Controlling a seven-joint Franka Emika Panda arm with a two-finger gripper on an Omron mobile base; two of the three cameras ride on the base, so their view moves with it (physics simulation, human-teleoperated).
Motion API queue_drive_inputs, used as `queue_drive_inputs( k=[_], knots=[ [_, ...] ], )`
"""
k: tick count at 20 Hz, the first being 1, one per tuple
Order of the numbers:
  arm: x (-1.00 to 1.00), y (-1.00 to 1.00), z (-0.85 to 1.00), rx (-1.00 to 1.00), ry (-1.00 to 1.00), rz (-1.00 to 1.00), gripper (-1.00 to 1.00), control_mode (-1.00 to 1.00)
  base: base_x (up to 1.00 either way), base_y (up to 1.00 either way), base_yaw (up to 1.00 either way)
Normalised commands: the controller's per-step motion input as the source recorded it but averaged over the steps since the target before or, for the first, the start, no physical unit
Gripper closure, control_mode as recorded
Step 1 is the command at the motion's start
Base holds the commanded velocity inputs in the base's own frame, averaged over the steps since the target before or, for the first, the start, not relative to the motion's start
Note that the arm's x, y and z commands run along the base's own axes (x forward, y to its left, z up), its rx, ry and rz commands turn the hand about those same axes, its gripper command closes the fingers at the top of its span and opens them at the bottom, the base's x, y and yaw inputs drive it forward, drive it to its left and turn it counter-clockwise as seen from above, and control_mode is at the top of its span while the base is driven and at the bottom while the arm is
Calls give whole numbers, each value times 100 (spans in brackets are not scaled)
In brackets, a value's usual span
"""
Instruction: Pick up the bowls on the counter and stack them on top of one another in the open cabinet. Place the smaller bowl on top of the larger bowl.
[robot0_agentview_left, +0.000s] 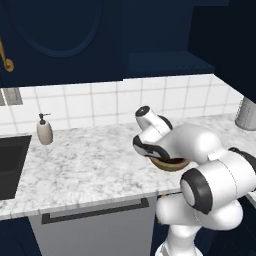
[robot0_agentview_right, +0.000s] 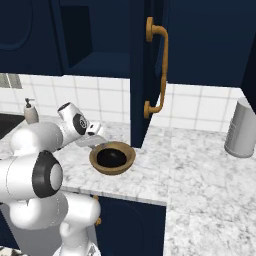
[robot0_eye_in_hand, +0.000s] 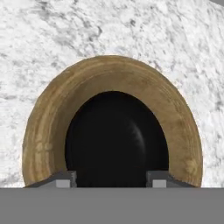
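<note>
Smaller bowl (robot0_eye_in_hand: 116, 140) sits nested inside larger bowl (robot0_eye_in_hand: 111, 127); both on counter (robot0_agentview_right: 200, 165), not yet in open cabinet (robot0_agentview_right: 95, 62); stack lies below & just fwd of cabinet's door edge. Hand (robot0_eye_in_hand: 112, 178) is low beside the pair, tilted toward it; fingertips (robot0_eye_in_hand: 65, 178) spread wide, one each side of black bowl's near rim, nothing held. Key relation for you: bowls are just ahead of hand, centred betw. fingers; likely next = descend & close on a rim. Soap dispenser (robot0_agentview_left: 44, 129) & grey canister (robot0_agentview_right: 241, 128) well apart.
</note>
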Motion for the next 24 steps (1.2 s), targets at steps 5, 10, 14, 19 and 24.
queue_drive_inputs(
  k=[5, 10, 14, 19, 24],
  knots=[
    [-39, 32, 10, 0, 0, 0, -100, -100, 0, 0, 0],
    [-9, 14, -28, 0, 7, 0, -100, -100, 0, 0, 0],
    [11, -21, -20, 0, 10, 1, -100, -100, 0, 0, 0],
    [0, -4, -32, 0, 11, 2, -100, -100, 0, 0, 0],
    [-1, 0, -1, 0, 0, 2, -100, -100, 0, 0, 0]
  ],
)
